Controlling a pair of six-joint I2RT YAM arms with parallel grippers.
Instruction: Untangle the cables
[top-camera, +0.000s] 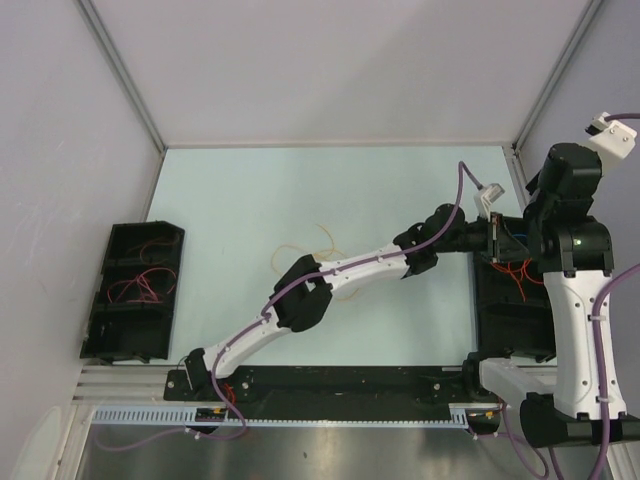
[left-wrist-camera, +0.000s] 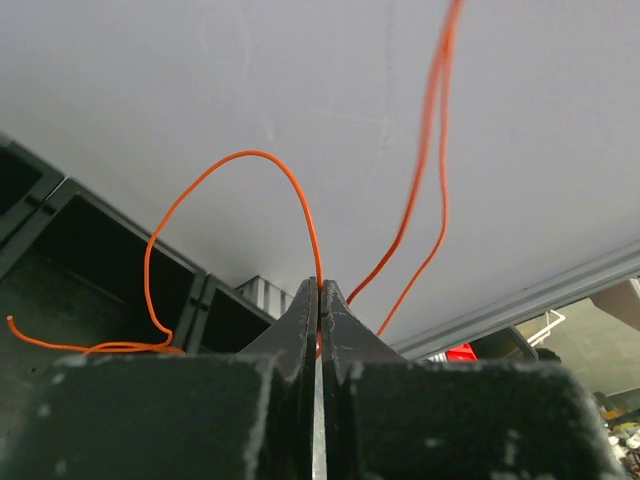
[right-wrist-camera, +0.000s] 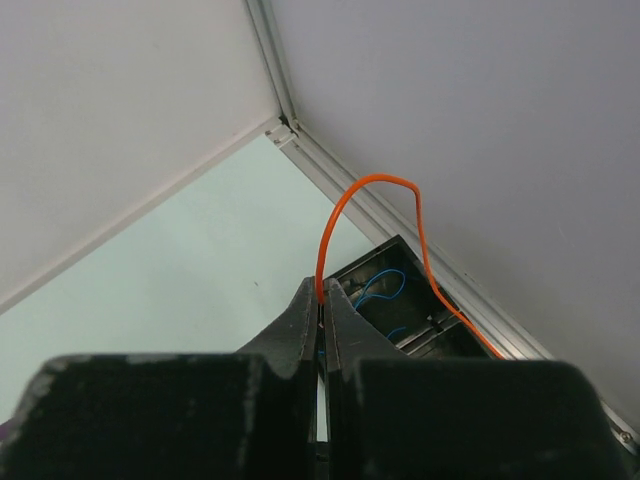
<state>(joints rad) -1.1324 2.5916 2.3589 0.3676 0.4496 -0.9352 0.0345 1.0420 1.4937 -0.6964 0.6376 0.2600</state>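
Note:
My left gripper is shut on a thin orange cable, which loops up from the fingertips and trails into the black tray. In the top view the left gripper reaches over the right tray. My right gripper is also shut on an orange cable, which arches up and drops over the tray. A blue cable lies inside that tray. Pale yellow cables lie curled on the table beside the left forearm. More orange cable sits in the right tray.
A second black tray at the table's left holds red cables. White walls close the table on three sides. The left arm stretches diagonally across the table. The right arm stands at the right edge.

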